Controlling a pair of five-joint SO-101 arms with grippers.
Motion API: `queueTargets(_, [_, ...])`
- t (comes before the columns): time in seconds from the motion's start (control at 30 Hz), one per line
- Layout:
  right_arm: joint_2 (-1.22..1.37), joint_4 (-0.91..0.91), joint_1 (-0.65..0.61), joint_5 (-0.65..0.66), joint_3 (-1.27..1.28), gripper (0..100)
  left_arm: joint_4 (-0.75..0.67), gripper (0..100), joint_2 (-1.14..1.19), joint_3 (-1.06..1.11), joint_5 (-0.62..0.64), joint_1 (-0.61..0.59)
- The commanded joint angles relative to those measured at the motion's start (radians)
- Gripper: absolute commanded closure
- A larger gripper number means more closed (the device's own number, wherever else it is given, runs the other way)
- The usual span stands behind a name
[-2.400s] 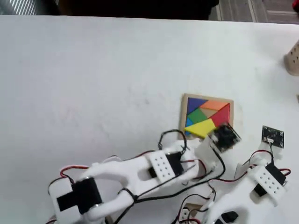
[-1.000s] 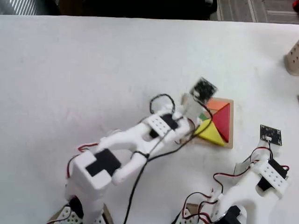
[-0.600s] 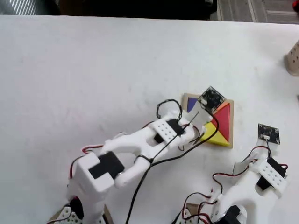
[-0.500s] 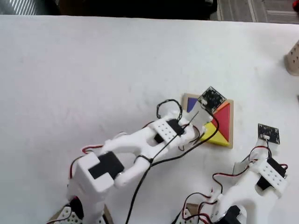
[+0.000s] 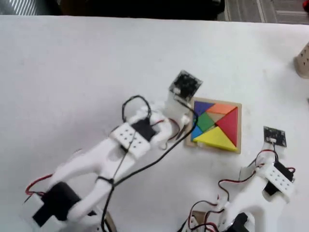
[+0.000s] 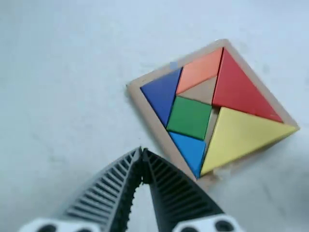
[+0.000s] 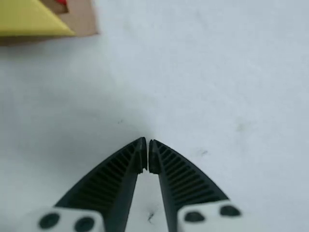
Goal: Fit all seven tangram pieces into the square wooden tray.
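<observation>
Left tool [image 6: 143,162] shut, empty, has backed off the tray [image 6: 137,99] and now sits just beside it. Right tool [image 7: 147,154] shut, empty. Tray is near the bench's right edge and still has a triangular gap, so the task is not done.

Square wooden tray [image 7: 82,19]: cut off by the right wrist view's edge, together with its yellow triangle piece [image 7: 29,19] and red piece [image 7: 62,2]. Beige perforated object [image 5: 302,60]: cut off at the high view's edge.
</observation>
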Motion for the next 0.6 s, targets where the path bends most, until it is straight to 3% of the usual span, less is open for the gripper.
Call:
queueTargets(0.0, [-0.004, -0.013, -0.116, -0.087, -0.040, 98.1, -0.018, 98, -0.105, 0.172, -0.014, 0.016])
queueTargets(0.13, [0.005, -0.038, -0.219, -0.158, -0.071, 98.1, -0.137, 98, -0.105, 0.301, -0.026, 0.010])
queueTargets(0.33, [0.007, -0.105, -0.360, -0.252, -0.091, 98.1, -0.166, 98, -0.105, 0.324, -0.247, 0.067])
queueTargets(0.57, [0.007, -0.171, -0.394, -0.259, -0.092, 98.1, -0.173, 98, -0.111, 0.344, -0.264, 0.077])
